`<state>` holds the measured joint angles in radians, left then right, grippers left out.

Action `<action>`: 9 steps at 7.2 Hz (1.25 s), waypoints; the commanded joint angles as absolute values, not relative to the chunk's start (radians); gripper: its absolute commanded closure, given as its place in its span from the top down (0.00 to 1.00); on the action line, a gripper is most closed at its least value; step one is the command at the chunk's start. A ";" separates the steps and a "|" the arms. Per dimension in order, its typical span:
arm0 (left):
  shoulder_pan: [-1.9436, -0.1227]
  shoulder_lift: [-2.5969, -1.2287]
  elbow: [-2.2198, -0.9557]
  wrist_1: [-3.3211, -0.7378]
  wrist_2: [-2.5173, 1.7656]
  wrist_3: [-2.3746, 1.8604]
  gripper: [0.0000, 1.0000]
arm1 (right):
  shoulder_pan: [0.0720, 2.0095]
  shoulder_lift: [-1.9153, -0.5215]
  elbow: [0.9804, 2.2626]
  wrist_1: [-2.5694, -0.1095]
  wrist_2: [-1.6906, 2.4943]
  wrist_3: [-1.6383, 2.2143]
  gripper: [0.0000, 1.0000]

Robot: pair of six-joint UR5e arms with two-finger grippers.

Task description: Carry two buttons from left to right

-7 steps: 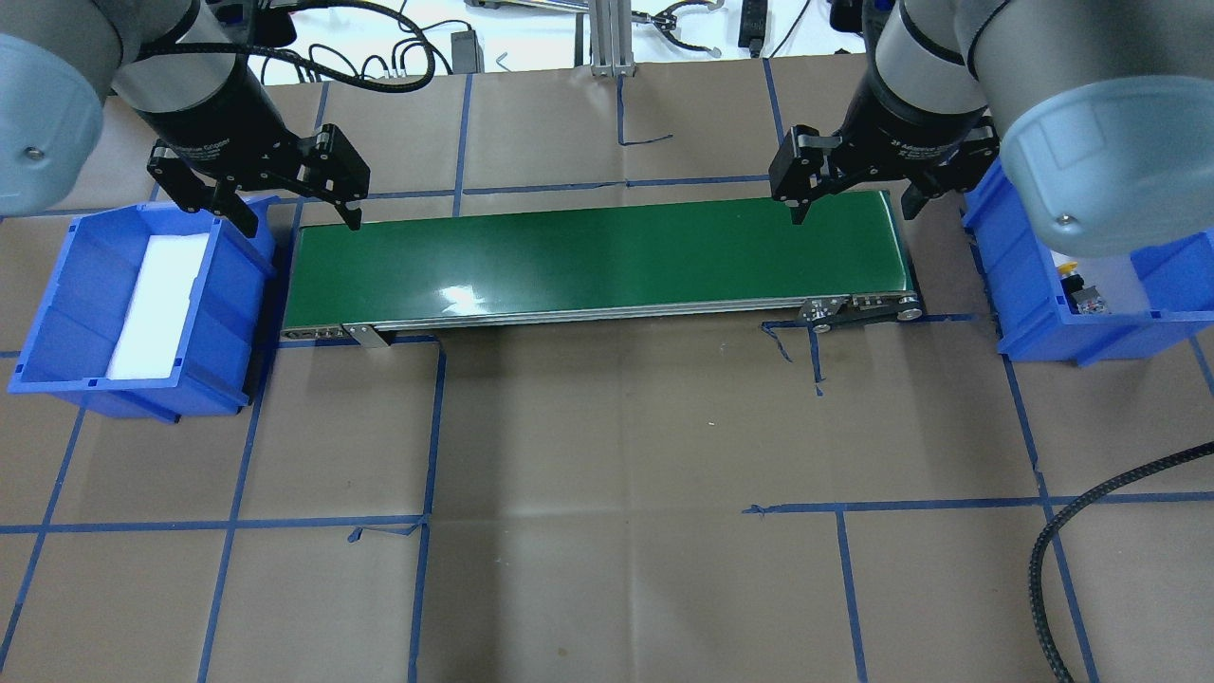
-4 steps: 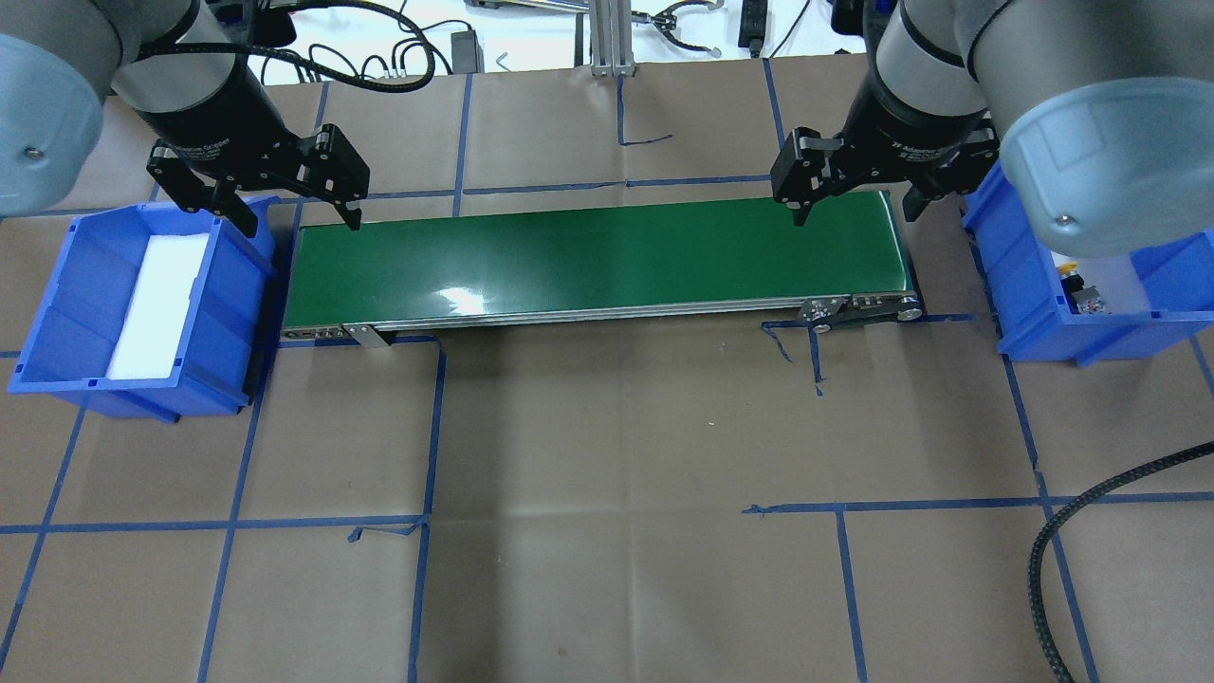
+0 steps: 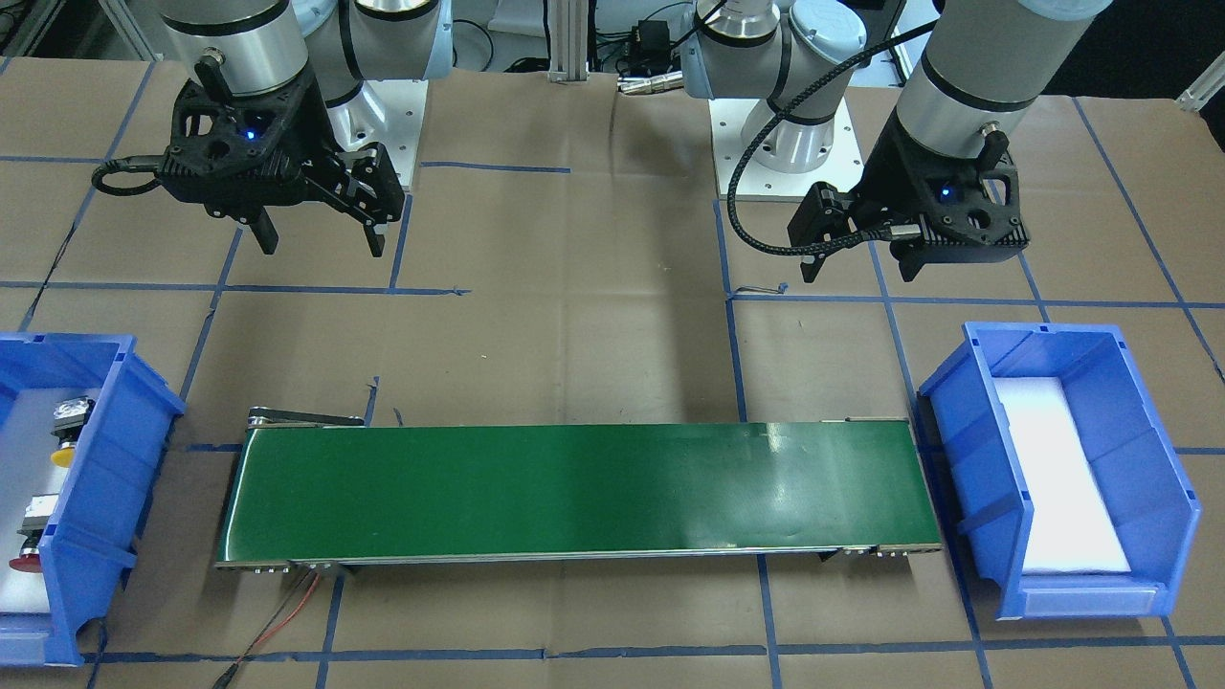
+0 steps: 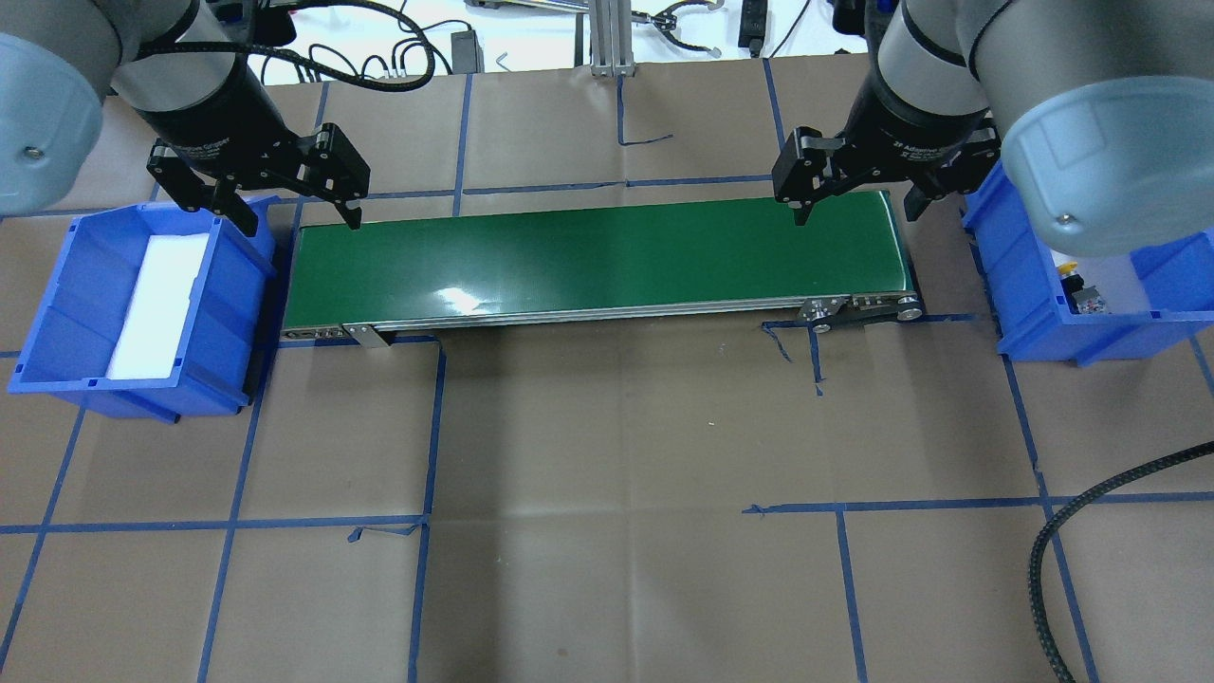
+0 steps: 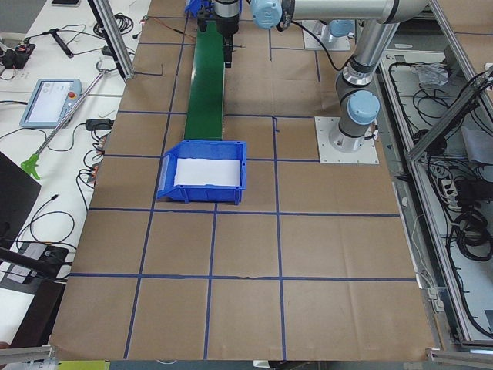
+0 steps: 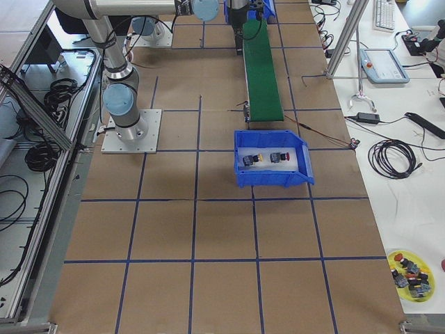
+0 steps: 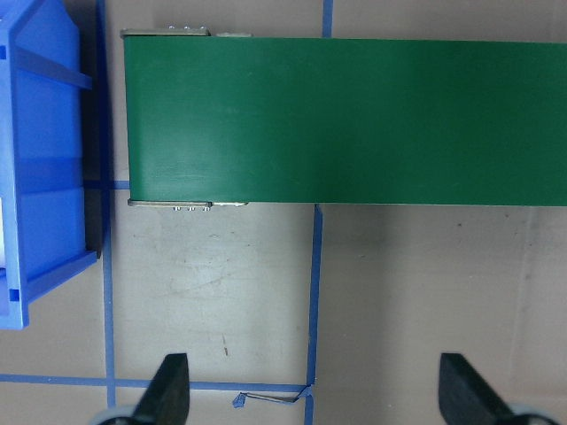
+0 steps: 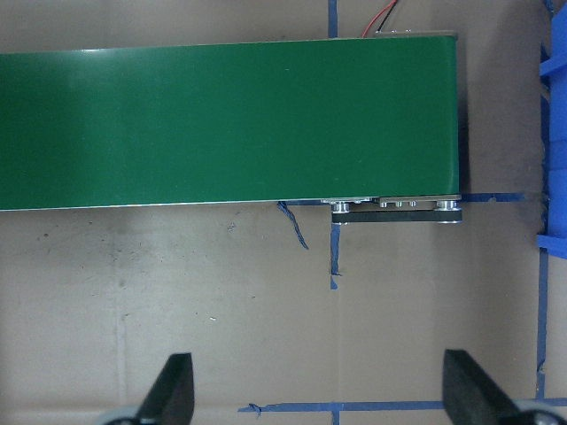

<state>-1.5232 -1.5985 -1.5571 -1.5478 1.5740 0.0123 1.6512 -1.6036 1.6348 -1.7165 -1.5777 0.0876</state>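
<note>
Blue bin (image 3: 110, 478) at the desk's right end holds both buttons on its white lining: the yellow button (image 3: 65, 435) toward the bin's robot-side edge, the red button (image 3: 33, 536) toward its opposite edge. I see my left claw (image 4: 302, 226) and right claw (image 4: 858, 214) hovering on the robot's side of the green belt (image 4: 597, 261), one near each end. Both are spread wide, gripping nothing.

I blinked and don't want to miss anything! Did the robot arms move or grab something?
The right gripper stayed where it was, open and empty. Nothing was grabbed. The left gripper, the green belt, and the yellow button and red button in their blue bin stayed put.
</note>
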 commanded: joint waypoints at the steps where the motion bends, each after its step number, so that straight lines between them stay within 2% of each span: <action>1: -1.523 -1.598 -1.557 -1.548 1.574 0.012 1.00 | 1.652 -1.601 1.634 -1.717 -1.571 0.090 1.00; 9: -1.523 -1.594 -1.559 -1.549 1.575 0.014 1.00 | 1.644 -1.591 1.667 -1.730 -1.578 0.080 1.00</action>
